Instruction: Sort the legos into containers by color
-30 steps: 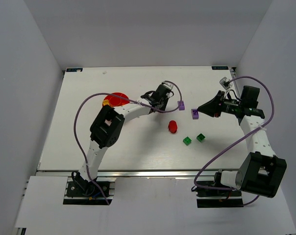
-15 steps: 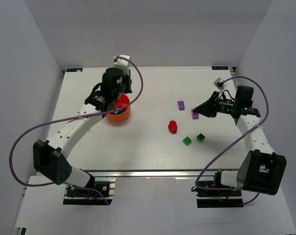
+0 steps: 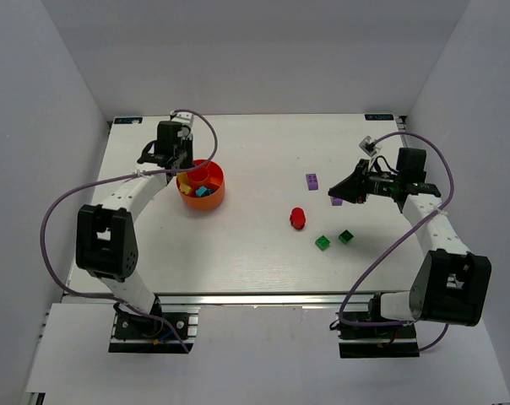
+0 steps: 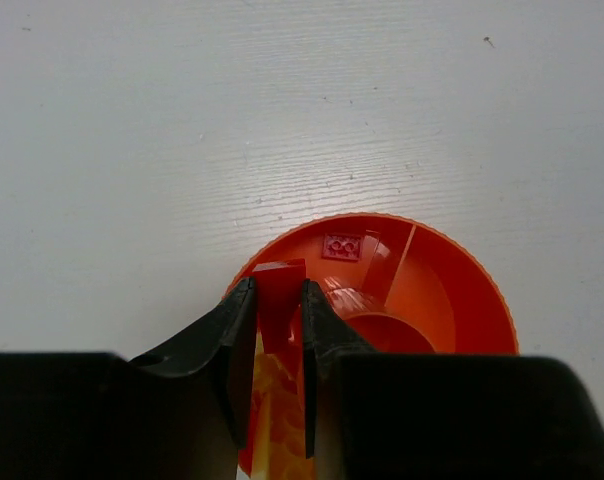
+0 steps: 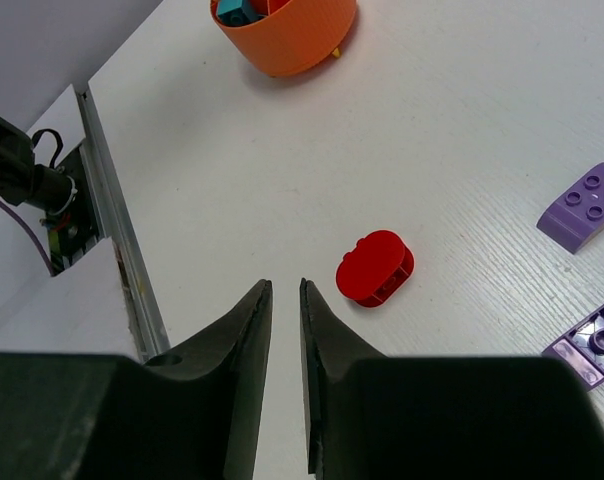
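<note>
Right wrist: red rounded lego (image 5: 375, 268) lies on the table (image 5: 282, 150), just ahead and right of the right gripper (image 5: 286, 285), long axis slanting up-right. Jaws narrow, nothing between them. A purple lego (image 5: 582, 207) lies farther right. Right arm is far nearer. Left gripper (image 4: 276, 284) sits at the orange dish (image 3: 214, 199) rim, well apart, jaws narrow around something red; cannot tell if gripped. Next move probably needs a small rightward shift and wider jaws.
</note>
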Robot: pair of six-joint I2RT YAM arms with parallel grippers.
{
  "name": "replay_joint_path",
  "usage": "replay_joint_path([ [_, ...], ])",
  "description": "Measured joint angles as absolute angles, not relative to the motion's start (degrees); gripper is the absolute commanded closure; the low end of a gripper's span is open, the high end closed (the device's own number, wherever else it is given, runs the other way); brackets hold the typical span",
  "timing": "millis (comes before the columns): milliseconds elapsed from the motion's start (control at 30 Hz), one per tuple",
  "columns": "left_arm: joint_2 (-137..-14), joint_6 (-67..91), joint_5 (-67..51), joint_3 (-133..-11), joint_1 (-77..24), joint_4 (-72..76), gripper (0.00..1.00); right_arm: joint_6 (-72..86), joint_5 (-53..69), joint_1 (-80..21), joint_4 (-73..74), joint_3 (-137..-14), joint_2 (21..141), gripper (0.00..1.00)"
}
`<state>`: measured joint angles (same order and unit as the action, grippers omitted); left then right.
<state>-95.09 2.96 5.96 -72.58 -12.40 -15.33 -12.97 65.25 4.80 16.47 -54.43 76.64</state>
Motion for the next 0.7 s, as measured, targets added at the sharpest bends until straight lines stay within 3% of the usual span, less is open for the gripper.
replay_joint_path([
  [300,-98.9,2.1,-1.0,-75.9,-10.2,-14.9,0.89,-14.0,64.8,4.7,16.6,-54.4,77.5,0.77],
  [700,-98.9,0.8,-5.6,-75.3,-9.5,-14.6,0.70,-14.2,64.8,4.5,16.6,-54.4,77.8,0.76],
])
